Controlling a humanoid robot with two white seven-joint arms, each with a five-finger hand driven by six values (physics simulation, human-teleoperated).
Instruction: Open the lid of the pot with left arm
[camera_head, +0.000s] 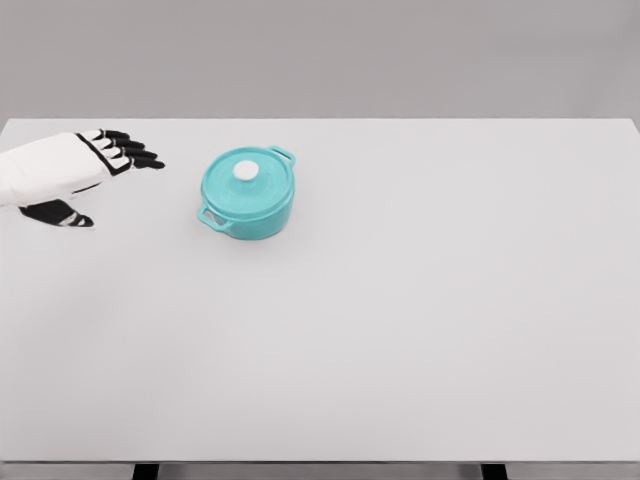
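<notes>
A small teal pot (247, 193) with two side handles stands on the white table (400, 320), left of the middle. Its teal lid (246, 180) sits closed on top, with a white round knob (246, 172) at the centre. My left hand (112, 170) comes in from the left edge, a short way left of the pot and apart from it. Its black fingers (135, 153) are stretched out toward the pot and the thumb (62, 214) hangs below; it holds nothing. The right arm is out of view.
The table's far edge runs just behind the pot, with a plain grey wall beyond. Two dark table legs (146, 470) show below the front edge.
</notes>
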